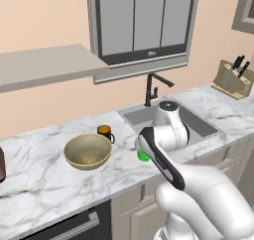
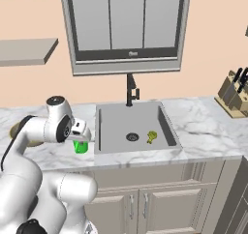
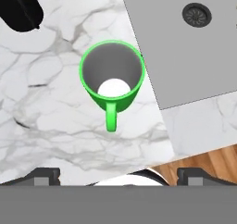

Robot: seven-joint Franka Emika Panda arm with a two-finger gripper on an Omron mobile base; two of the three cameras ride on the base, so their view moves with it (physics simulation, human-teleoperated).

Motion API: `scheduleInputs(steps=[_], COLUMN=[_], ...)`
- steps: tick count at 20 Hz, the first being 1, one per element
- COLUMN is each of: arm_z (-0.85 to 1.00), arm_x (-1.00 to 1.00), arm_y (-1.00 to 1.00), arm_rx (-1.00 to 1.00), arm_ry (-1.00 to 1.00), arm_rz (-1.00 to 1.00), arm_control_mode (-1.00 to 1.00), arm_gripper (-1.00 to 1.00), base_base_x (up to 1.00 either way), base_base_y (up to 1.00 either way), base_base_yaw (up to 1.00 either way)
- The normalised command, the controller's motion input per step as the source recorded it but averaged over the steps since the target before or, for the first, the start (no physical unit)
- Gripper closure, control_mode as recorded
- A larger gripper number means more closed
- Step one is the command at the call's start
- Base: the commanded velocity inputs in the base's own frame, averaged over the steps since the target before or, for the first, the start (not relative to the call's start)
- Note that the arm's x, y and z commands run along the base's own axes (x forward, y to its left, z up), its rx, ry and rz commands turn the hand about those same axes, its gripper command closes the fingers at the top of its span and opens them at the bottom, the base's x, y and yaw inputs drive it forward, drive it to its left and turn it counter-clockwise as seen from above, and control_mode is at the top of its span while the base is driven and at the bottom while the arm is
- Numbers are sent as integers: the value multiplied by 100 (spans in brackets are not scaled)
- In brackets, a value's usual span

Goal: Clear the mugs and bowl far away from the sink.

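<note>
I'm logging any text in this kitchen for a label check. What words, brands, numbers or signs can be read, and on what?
No text can be read.
Window frame: a small pale mark at the middle of its lower bar, too small and blurred to read.
Green mug, black mug, bowl, knife block, sink: no lettering.

Both base views look forward and down over the counter (image 1: 44, 150), sharing the sink (image 2: 131, 126). Hand view looks straight down, close above the green mug (image 3: 112, 79).
</note>
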Motion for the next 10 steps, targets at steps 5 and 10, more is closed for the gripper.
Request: scheduleInputs(steps=[5,10], arm_z=[-34,-33], arm_x=[8,25], arm_y=[0,1], arm_rx=[3,4], arm_ry=[0,0], arm_rz=[0,0], arm_control_mode=[-100,-100], arm_gripper=[-100,-100], base_base_x=[0,0], base_base_y=[0,0], base_base_yaw=[0,0])
